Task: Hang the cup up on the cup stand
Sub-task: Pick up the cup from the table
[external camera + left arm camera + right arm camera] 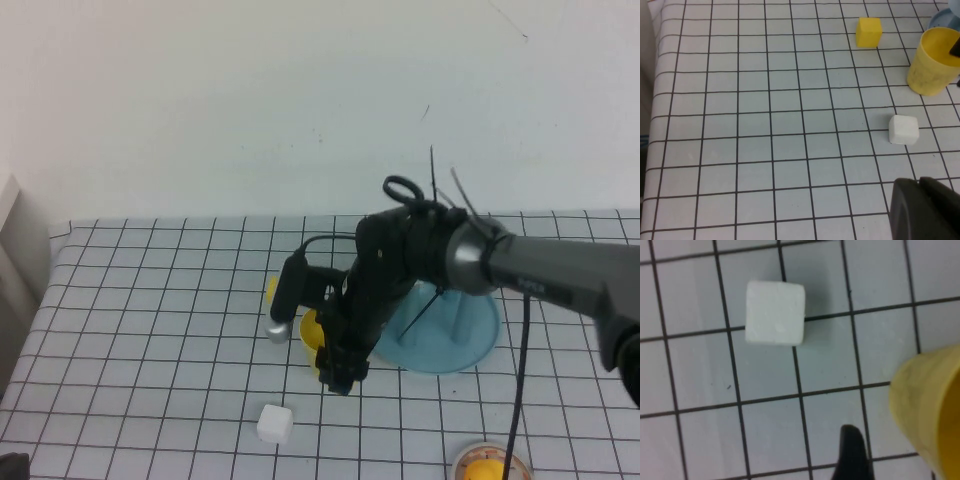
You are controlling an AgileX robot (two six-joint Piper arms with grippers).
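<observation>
One cup [933, 61] stands upright beside your open right gripper [338, 372], poised to grasp; left gripper [927, 210] parked, closed.

White cube [274, 424], yellow cube [869, 32]

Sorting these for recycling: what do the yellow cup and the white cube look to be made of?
The yellow cup looks like thin matte plastic: even colour, smooth thin rim. The white cube seems foam or soft plastic, matte with rounded edges; hard to tell which.
</observation>
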